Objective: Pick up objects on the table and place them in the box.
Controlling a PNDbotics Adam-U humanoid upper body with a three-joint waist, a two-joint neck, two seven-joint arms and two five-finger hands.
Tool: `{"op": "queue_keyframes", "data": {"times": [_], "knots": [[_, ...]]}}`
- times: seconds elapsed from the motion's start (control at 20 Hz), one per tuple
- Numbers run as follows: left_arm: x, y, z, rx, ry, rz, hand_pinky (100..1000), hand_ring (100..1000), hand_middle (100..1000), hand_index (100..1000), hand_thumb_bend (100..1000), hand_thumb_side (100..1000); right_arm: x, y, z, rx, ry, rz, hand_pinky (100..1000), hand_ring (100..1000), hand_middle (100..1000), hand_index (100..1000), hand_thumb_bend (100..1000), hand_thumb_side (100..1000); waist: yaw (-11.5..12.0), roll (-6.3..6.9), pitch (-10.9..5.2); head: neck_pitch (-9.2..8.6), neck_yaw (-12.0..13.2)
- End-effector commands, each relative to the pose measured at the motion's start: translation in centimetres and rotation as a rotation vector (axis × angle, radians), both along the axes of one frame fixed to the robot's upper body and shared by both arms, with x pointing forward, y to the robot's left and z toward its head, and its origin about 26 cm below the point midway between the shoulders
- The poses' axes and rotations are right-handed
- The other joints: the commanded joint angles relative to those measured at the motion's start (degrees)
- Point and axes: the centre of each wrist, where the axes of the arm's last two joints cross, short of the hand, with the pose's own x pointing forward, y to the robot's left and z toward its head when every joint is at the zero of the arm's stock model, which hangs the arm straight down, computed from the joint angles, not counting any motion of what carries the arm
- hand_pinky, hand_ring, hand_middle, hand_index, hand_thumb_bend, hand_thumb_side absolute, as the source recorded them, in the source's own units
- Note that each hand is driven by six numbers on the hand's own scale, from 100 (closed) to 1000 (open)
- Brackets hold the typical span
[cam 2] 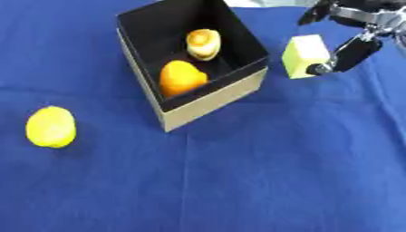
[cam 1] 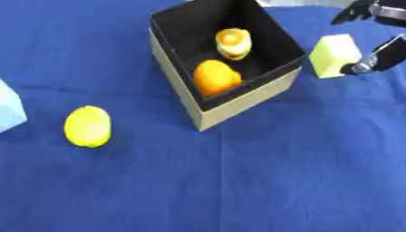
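A pale yellow-green block (cam 2: 304,56) lies on the blue cloth just right of the box. My right hand (cam 2: 355,49) comes in from the upper right. One dark finger reaches down to the block's right face, and another finger (cam 2: 314,13) hangs spread beyond the block, apart from it. The hand is open around the block. The cardboard box (cam 1: 238,105) has a black inside and holds an orange fruit (cam 1: 215,77) and a yellow-orange rounded thing (cam 1: 233,42). A yellow lemon (cam 1: 87,126) lies on the cloth to the left. My left hand shows in neither view.
A light blue block (cam 1: 9,108) pokes in at the left edge of the left eye view. Blue cloth (cam 1: 262,181) covers the whole table.
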Motion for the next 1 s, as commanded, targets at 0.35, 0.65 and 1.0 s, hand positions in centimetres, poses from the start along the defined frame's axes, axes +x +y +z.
{"op": "queue_keyframes", "data": {"times": [0.35, 0.65, 1.0], "knots": [[-0.1, -0.1, 0.9, 0.025, -0.035, -0.008, 748, 719, 647, 828, 253, 667, -0.2, -2.4, 1.5, -0.014, -0.074, -0.112, 884, 898, 833, 869, 536, 149, 1.46, 0.09, 0.23, -2.5, -1.41], [-0.1, -0.2, 0.8, 0.027, -0.036, -0.01, 749, 719, 647, 828, 250, 670, 0.0, -3.6, 1.4, -0.045, -0.076, -0.18, 889, 901, 838, 873, 529, 142, 1.97, 0.1, 1.25, -3.1, -1.5], [-0.1, -0.3, 0.9, 0.027, -0.036, -0.013, 749, 719, 647, 827, 246, 672, 0.1, -4.2, 1.3, -0.065, -0.055, -0.204, 890, 896, 816, 860, 511, 125, 1.98, -0.07, 1.83, -3.38, -1.73]]}}
